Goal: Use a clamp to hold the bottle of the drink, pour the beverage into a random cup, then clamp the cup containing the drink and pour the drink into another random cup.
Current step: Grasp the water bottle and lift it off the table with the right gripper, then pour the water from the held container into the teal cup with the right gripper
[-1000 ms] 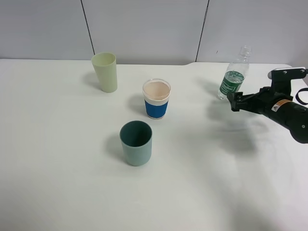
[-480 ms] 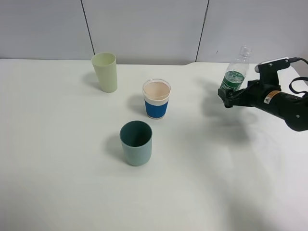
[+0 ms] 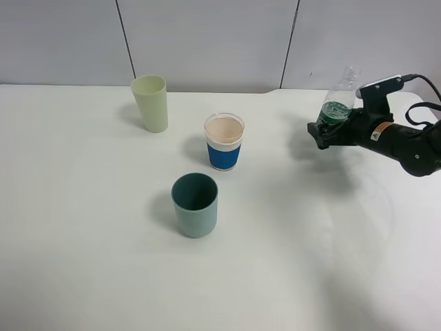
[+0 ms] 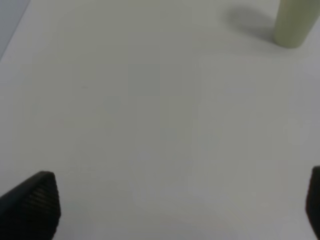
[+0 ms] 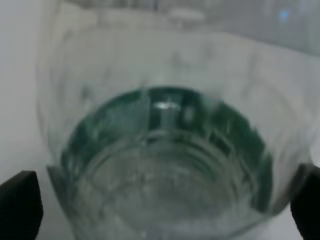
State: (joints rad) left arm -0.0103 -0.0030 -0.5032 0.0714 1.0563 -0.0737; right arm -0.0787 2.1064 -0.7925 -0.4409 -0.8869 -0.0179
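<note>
**Supervisor:** Report the work surface and the arms.

**Operator:** I see one white table [image 3: 103,276] that fills the scene. From the high camera I have only the right arm [image 3: 406,145] in view. It is black and reaches in from the right edge toward the far right part of the table.

**Supervisor:** State of each clamp?

**Operator:** The right clamp [image 3: 322,135] has its jaws spread wide, one on each side of the bottle [image 3: 337,107]. In the right wrist view the bottle [image 5: 165,150] fills the gap between the two pads [image 5: 20,207]. I cannot confirm that either pad touches it. The left clamp [image 4: 172,202] is also spread wide and holds nothing. It hangs over bare table.

**Supervisor:** Locate the bottle and the cups.

**Operator:** The bottle is clear plastic with a green label. It stands at the far right, and its base is hidden behind the clamp. The tall yellow-green cup [image 3: 151,103] stands upright at the far left, well apart from the bottle. The left wrist camera shows it too [image 4: 295,22]. The white cup with a blue sleeve [image 3: 224,141] is at the centre. The short teal cup [image 3: 195,205] is nearer and slightly left of it. The three cups do not touch each other.
</note>
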